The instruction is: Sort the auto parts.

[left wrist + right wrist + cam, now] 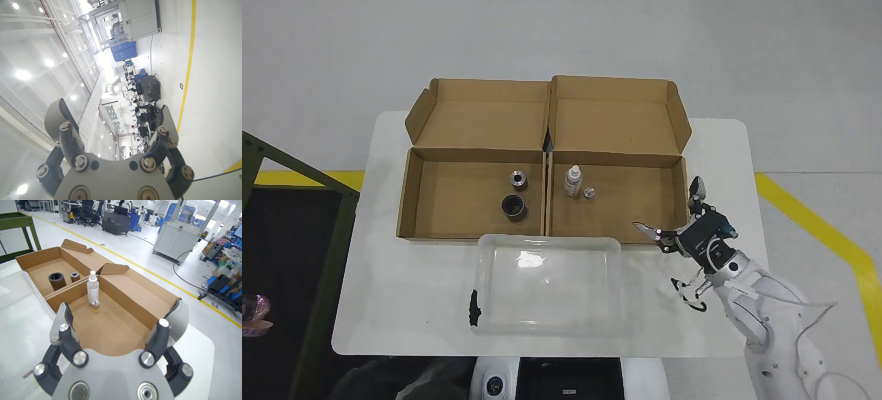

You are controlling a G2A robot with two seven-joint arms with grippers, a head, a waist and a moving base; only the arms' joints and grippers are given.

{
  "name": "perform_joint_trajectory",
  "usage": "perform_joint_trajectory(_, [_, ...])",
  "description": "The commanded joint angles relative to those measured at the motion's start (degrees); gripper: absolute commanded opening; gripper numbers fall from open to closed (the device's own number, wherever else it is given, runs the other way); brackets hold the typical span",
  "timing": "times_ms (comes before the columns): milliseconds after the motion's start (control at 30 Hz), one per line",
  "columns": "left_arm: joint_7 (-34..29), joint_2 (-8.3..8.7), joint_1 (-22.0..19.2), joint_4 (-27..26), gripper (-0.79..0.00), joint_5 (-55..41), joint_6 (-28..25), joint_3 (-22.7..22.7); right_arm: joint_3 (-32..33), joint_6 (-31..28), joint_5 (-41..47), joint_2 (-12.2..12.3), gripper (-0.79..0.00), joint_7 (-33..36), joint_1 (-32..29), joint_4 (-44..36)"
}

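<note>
The right gripper [122,306] is held wide open and empty at the near right corner of the right-hand cardboard box [632,205], facing into it. The left gripper [113,106] is likewise spread open with nothing in it, and is pointed away into the room.

Both boxes are set side by side on the counter [712,150]. In the right-hand box a clear spray bottle [92,289] is stood upright, with a small metal-capped vial [96,308] just beside it. In the left-hand box [452,200] a dark steel sleeve [57,281] and a shorter grey sleeve [75,277] are stood on end, near each other but apart. A clear plastic tray [552,238] is placed in front of both boxes. A small dark piece [474,308] is seen at its left front edge, and what it is cannot be told.

The sleeves are judged heavy, rigid and smooth, so a firm squeeze across the outer wall at mid-height would be called for. The spray bottle is judged light, thin-walled and easily toppled, and would best be taken around the body below the nozzle. The vial is judged small and perhaps fragile, so it should be pinched gently and low on its body, since the cap looks slippery.
</note>
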Motion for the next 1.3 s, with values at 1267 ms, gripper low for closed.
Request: perform_joint_trajectory(1267, [0.0, 0.0, 0.0, 0.0, 0.0, 0.0, 0.0, 0.0, 5.83, 2.58, 2.73, 0.74, 0.0, -4.75, -5.73, -0.22])
